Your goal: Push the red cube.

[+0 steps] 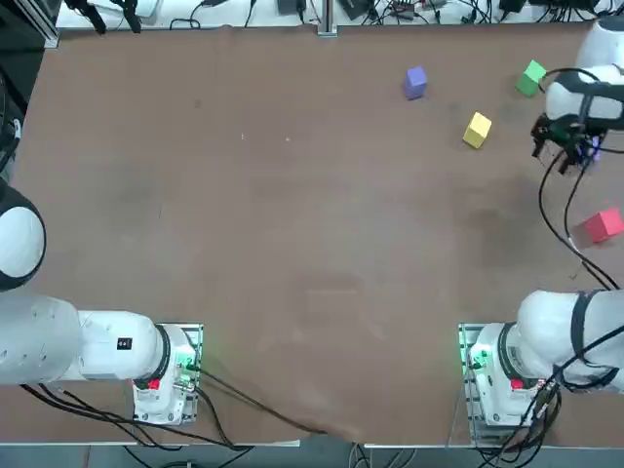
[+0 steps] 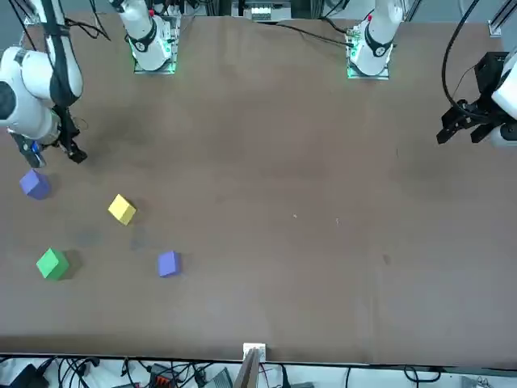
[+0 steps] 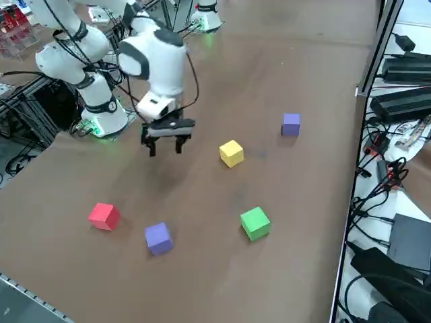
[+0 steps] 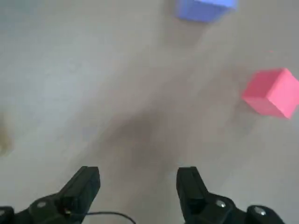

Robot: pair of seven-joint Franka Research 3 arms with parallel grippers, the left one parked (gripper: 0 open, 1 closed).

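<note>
Brown tabletop (image 3: 222,202) holds the red cube (image 3: 104,217) near a purple cube (image 3: 159,239).

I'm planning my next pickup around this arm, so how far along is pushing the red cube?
No push looks done: the red cube sits on the table well apart from the right gripper. In hand: nothing; the gripper hovers above the table with its fingers open. Left: bringing it over to the cube, then the push itself.
</note>
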